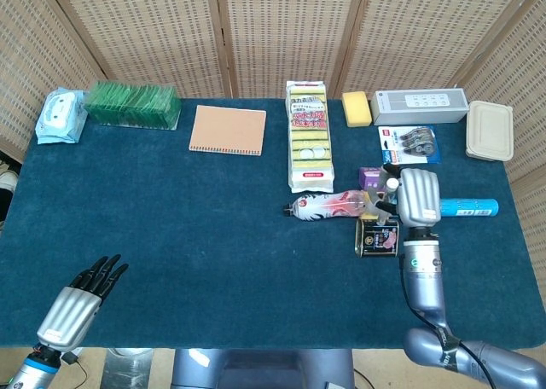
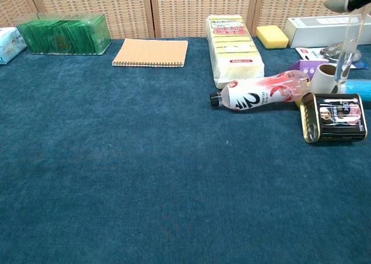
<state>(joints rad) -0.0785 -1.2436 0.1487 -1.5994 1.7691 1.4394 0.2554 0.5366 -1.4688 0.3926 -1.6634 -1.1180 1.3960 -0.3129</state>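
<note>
You have one bottle (image 1: 328, 206), one tin can (image 1: 377, 236), one notebook (image 1: 228, 130), two sponge packs, and one yellow sponge (image 1: 357, 108).

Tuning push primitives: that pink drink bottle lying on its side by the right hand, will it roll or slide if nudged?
The bottle lies on its side and looks round, so a sideways nudge would probably roll it. The black can and the sponge pack sit close and might stop it. Its glossy wrap may be slippery to grip. The blue cloth likely damps sliding.
</note>
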